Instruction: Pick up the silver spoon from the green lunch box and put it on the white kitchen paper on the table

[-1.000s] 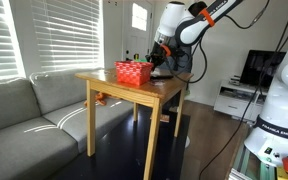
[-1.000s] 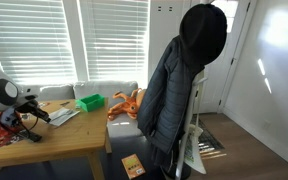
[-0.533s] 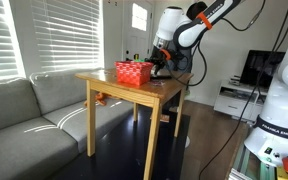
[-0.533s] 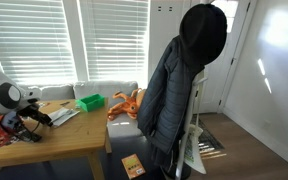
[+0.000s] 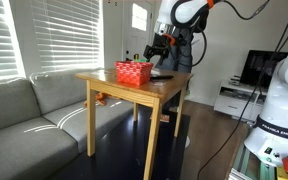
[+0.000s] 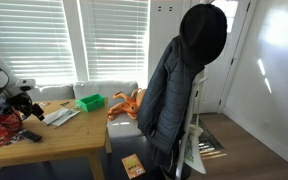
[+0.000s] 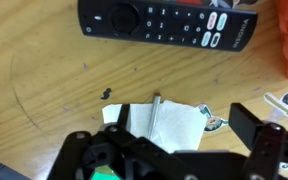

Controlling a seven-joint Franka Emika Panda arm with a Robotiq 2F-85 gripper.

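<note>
The silver spoon [image 7: 156, 116] lies on the white kitchen paper [image 7: 179, 127] on the table [image 7: 54, 90]; only its handle shows in the wrist view. My gripper [image 7: 180, 118] hangs open above it, one black finger on each side of the paper, and it holds nothing. In both exterior views the gripper [image 5: 156, 47] [image 6: 24, 96] is raised above the table [image 5: 134, 92]. The green lunch box [image 6: 89, 102] stands near the table's far edge, beyond the kitchen paper [image 6: 60, 114]. A sliver of green [image 7: 104, 173] shows under my wrist.
A black remote control [image 7: 169, 22] lies just beyond the paper. A red basket [image 5: 134, 72] stands on the table close to the gripper. A grey sofa [image 5: 24, 115] is beside the table, and a coat rack with a dark jacket [image 6: 179, 90] stands further off.
The gripper went from shut to open, let the spoon go on the kitchen paper, and rose away from the table top.
</note>
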